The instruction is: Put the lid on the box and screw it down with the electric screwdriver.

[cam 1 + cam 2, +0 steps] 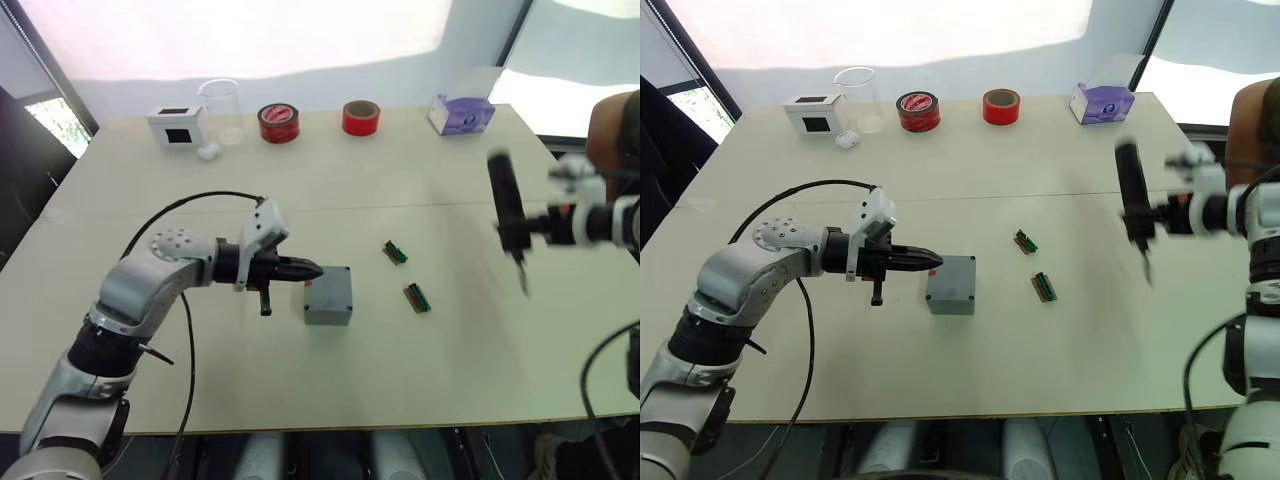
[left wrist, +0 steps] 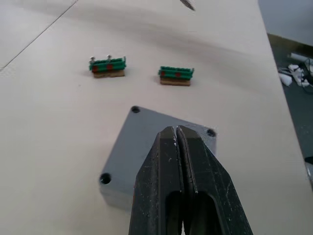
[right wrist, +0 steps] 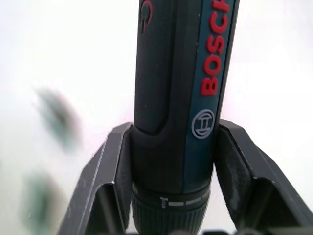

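Above the table (image 1: pixel 200 380), right gripper (image 3: pixel 168 161) clamps the screwdriver (image 1: pixel 507 212) — left gripper (image 2: pixel 177 139), fingers pressed together, rests over the box lid (image 2: pixel 142 142).

My left gripper (image 2: pixel 177 134), fingers pressed together, sits over the grey lid (image 2: pixel 142 147) with its corner screw holes. Two green connector strips (image 2: pixel 108 67) lie beyond on the table (image 2: pixel 44 127), toward twelve o'clock.

The pale bench (image 1: pixel 450 350) carries the grey box (image 1: pixel 328 296), lid (image 2: pixel 164 142) fitted, near centre. Two green connector strips (image 1: pixel 406 275) lie just right of it. Along the far edge, left to right: white box (image 1: pixel 178 126), clear cup (image 1: pixel 221 110), two red tape rolls (image 1: pixel 320 120), purple tissue box (image 1: pixel 461 114).
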